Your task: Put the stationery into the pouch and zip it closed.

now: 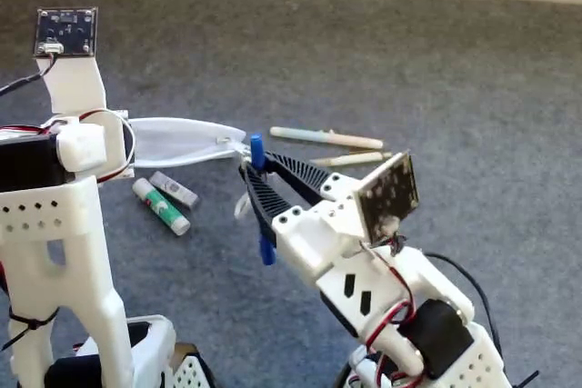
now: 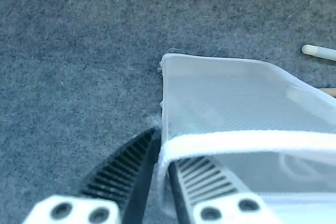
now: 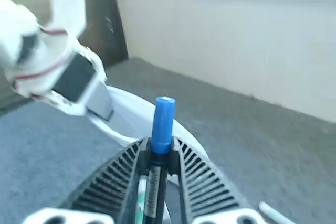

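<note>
The right gripper [image 3: 160, 148] is clamped on the blue pen [image 3: 163, 116], whose long axis stands upright, cap up, near the pouch [image 1: 182, 141] lying just ahead on the table, where the left gripper [image 2: 160, 142] pinches 1 rim, prob. to hold its mouth open.

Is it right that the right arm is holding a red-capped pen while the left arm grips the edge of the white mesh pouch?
Not quite: the cap is blue, not red, as the right wrist view shows. The right gripper holds a blue-capped pen while the left gripper grips the edge of the white mesh pouch.
</note>
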{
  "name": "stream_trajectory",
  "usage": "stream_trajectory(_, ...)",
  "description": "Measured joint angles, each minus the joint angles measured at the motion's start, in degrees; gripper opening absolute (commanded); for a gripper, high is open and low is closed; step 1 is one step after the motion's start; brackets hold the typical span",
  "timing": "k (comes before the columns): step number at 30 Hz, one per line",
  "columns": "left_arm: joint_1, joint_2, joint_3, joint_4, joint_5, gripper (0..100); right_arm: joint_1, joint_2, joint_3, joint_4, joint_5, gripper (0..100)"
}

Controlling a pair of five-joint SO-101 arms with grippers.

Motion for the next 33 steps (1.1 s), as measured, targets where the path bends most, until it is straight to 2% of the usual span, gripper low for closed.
stream_trajectory(15, 0.00, 0.00, 0.00, 0.00, 0.00, 1, -1.23, 0.44, -1.32, -21.80, 0.79, 0.5)
stream_trajectory(22, 0.00, 0.00, 0.00, -0.09, 0.00, 1, -1.49, 11.87, -1.32, -35.60, 6.77, 0.5)
stream_trajectory(33, 0.00, 0.00, 0.00, -0.09, 0.00, 1, -1.58, 22.33, -1.32, -50.81, 9.85, 0.5)
